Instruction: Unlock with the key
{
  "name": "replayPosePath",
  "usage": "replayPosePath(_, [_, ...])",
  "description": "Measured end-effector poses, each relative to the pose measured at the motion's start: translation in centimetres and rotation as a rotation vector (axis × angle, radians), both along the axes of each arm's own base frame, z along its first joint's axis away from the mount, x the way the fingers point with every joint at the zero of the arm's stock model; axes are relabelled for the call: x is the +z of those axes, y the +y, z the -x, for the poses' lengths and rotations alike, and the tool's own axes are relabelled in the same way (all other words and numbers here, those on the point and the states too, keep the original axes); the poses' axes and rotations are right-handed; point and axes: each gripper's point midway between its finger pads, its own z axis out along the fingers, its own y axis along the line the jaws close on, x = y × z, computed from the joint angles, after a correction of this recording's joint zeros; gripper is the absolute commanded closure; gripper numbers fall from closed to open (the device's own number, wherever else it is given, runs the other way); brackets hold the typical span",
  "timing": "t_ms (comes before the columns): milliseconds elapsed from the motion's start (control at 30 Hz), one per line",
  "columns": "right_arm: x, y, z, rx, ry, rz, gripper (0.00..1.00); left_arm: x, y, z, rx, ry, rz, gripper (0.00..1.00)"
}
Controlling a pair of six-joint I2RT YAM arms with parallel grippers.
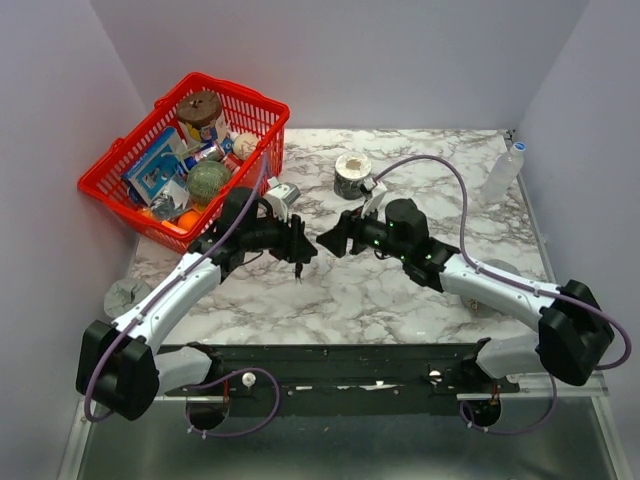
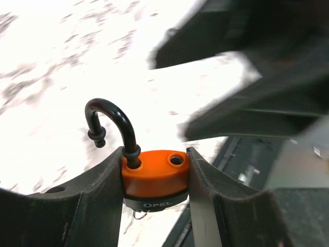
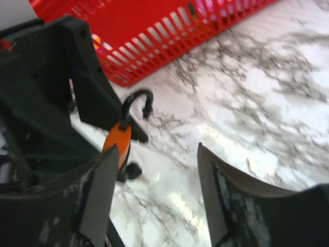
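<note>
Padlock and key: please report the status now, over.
Left gripper shut on orange padlock. Right gripper open, empty, close beside it. Shackle swung open; key apparently in the lock's underside. Nothing blocks the grippers.

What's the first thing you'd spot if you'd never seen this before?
The orange padlock jumps out first, pinched in the left gripper with its black shackle swung open. Next comes the red basket, stuffed with odds and ends, at the back left of the table. The right gripper hangs open just beside the padlock.
</note>
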Motion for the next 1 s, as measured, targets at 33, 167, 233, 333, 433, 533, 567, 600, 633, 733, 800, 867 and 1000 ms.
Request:
replayPosePath(33, [-0.4,-0.7,0.1,-0.023,0.007,0.013,0.25,-0.9,0.4,-0.7,0.042,0.015,-0.034,1.0])
replayPosePath(167, [-1.6,-3.2,0.4,-0.116,0.021,0.055,0.22,-3.9,1.8,-2.3,0.168,0.085,-0.137,1.0])
replayPosePath(233, [-2.0,-4.4,0.6,-0.158,0.023,0.075,0.22,-5.4,2.4,-2.7,0.216,0.131,-0.179,1.0])
replayPosePath(333, [-2.1,-5.7,0.6,-0.206,0.019,0.092,0.21,-7.9,3.0,-3.6,0.281,0.222,-0.259,1.0])
replayPosePath(433, [-1.6,-6.5,0.6,-0.238,0.004,0.096,0.21,-10.1,3.5,-4.6,0.335,0.294,-0.337,1.0])
replayPosePath(533, [-1.1,-7.3,0.7,-0.259,-0.015,0.094,0.2,-11.7,3.9,-5.1,0.369,0.34,-0.407,1.0])
replayPosePath(567, [-1.0,-7.4,0.7,-0.263,-0.02,0.093,0.2,-12.1,4.0,-5.2,0.373,0.352,-0.426,1.0])
replayPosePath(600, [-1.0,-7.6,0.8,-0.267,-0.023,0.092,0.2,-12.4,4.0,-5.5,0.381,0.365,-0.451,1.0])
replayPosePath(633, [-1.0,-7.8,0.9,-0.27,-0.025,0.094,0.2,-12.9,4.1,-5.9,0.389,0.375,-0.478,1.0])
replayPosePath(733, [-1.4,-8.2,1.1,-0.276,-0.028,0.1,0.19,-14.1,4.0,-7.6,0.404,0.397,-0.544,1.0])
replayPosePath(800, [-1.6,-8.6,1.3,-0.284,-0.028,0.103,0.18,-14.8,3.9,-8.5,0.409,0.405,-0.577,1.0])
replayPosePath(867, [-1.6,-9.0,1.5,-0.291,-0.032,0.102,0.18,-15.7,3.8,-9.5,0.412,0.415,-0.619,1.0])
replayPosePath(1000, [-0.9,-9.6,1.8,-0.302,-0.048,0.084,0.17,-16.8,4.1,-11.8,0.43,0.403,-0.714,1.0])
